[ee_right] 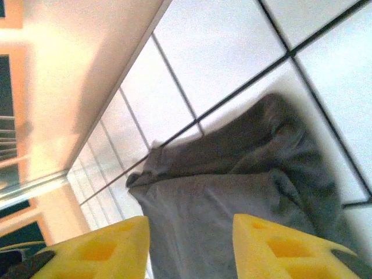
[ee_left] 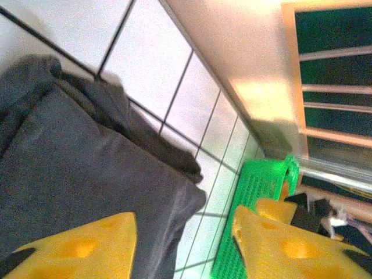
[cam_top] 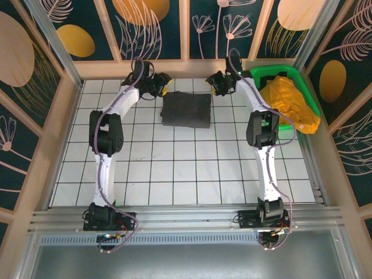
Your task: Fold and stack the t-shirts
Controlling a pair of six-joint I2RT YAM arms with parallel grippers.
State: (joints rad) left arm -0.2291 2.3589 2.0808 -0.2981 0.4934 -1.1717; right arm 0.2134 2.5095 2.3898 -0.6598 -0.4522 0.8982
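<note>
A dark charcoal-grey t-shirt (cam_top: 186, 110) lies folded into a rectangle on the white tiles near the back wall. My left gripper (cam_top: 163, 87) hovers at its far left corner, and my right gripper (cam_top: 215, 86) at its far right corner. Both stand open with nothing between the yellow fingers. In the left wrist view the grey t-shirt (ee_left: 70, 174) spreads below the open fingers (ee_left: 87, 250). The right wrist view looks down on the same t-shirt (ee_right: 215, 197) between its open fingers (ee_right: 279, 250). An orange-yellow t-shirt (cam_top: 290, 102) lies crumpled in the green basket (cam_top: 282, 72).
The green basket stands at the back right corner, against the wooden wall, and appears as green mesh (ee_left: 250, 197) in the left wrist view. Wooden walls (cam_top: 58, 128) close in the tiled table on three sides. Open tiles (cam_top: 186, 168) stretch from the shirt toward the arm bases.
</note>
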